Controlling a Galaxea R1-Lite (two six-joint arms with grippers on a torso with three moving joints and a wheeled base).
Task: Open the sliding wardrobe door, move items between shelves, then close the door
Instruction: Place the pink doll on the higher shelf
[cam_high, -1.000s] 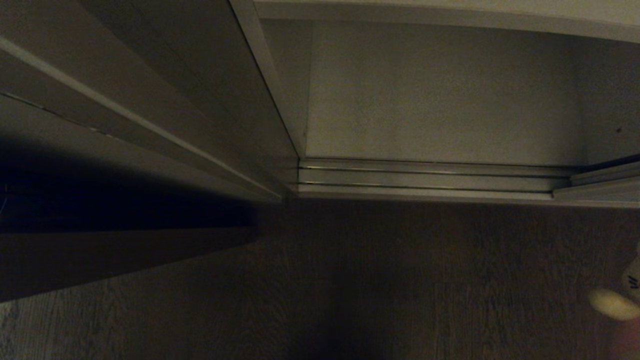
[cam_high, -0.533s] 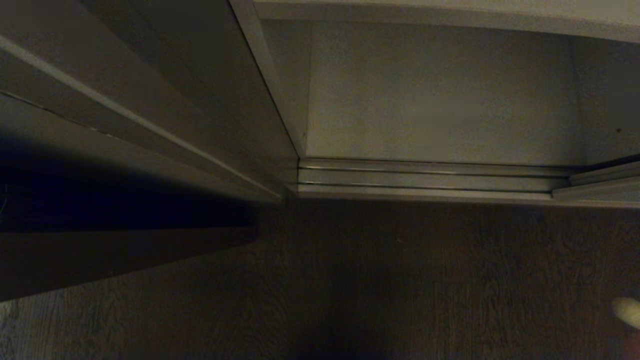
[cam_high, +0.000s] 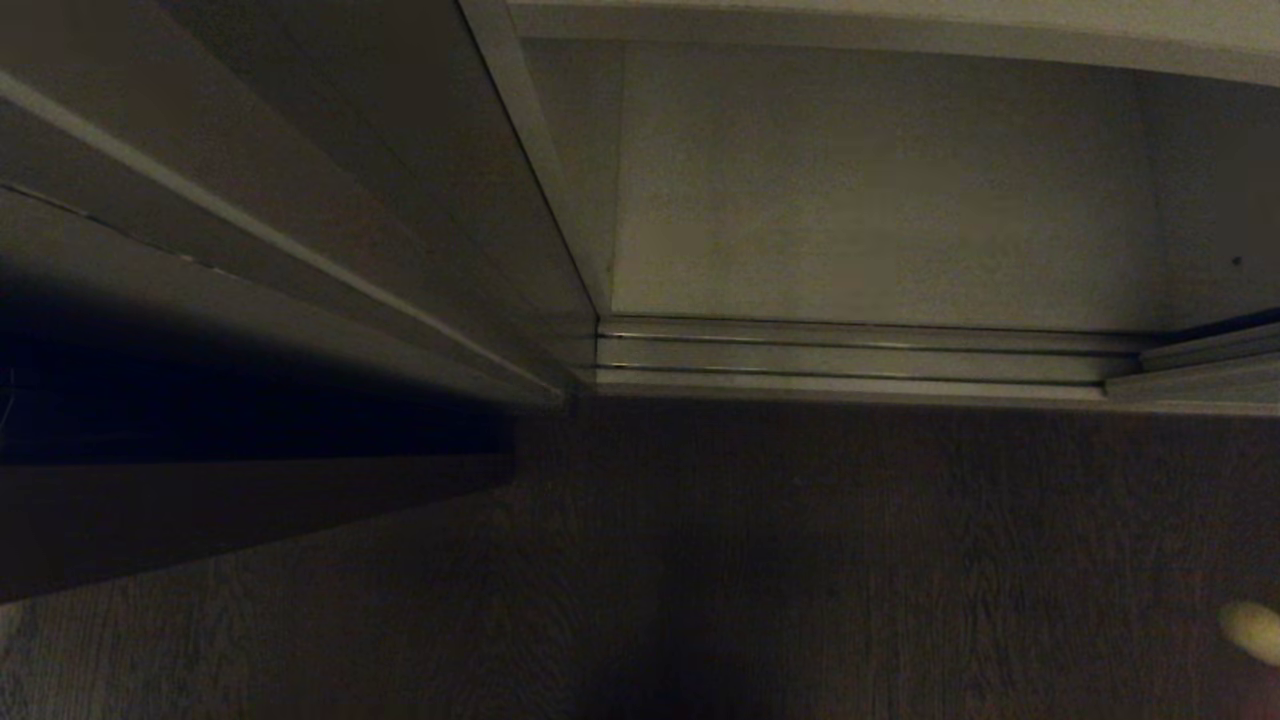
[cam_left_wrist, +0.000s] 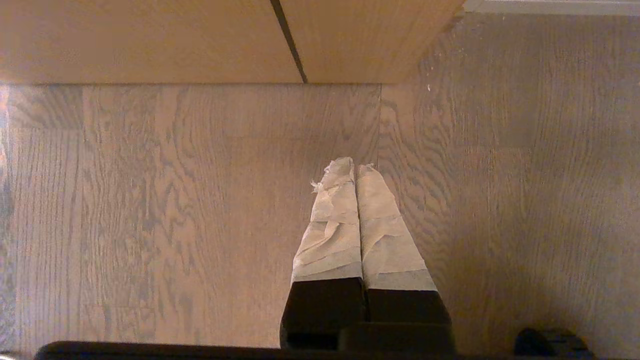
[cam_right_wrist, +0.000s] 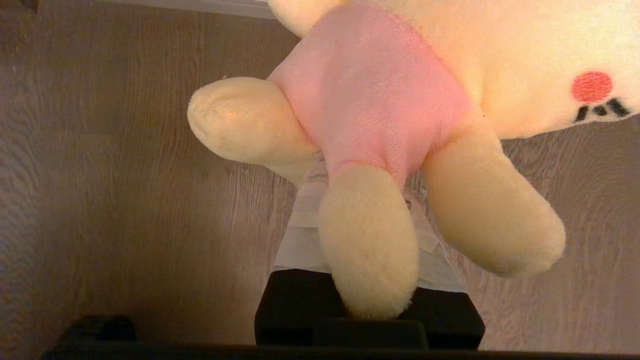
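The right gripper (cam_right_wrist: 367, 200) is clenched on the yellow plush toy (cam_right_wrist: 400, 100), its tape-wrapped fingers (cam_right_wrist: 300, 235) pinching the toy just below the pink belly. The toy's stubby limbs hang over and around the fingers, and a red cheek spot with black stitching shows at its face. Under the toy lies wooden floor (cam_right_wrist: 125, 200). In the head view only a pale rounded tip of the toy (cam_high: 1252, 632) shows, over the floor, well in front of the floor rails (cam_high: 850, 358) and far toward their right end.

The left gripper (cam_left_wrist: 356, 167) is clenched empty, its taped fingers (cam_left_wrist: 335, 225) pressed together, pointing down at the floor near the foot of a light wooden cabinet (cam_left_wrist: 200, 40).

Beyond the rails, the wardrobe's white bottom board (cam_high: 880, 190) lies exposed. The sliding wardrobe door (cam_high: 1200, 375) shows only as a low edge on the rails at their right end. Left of the rails rises a white side wall (cam_high: 540, 180).
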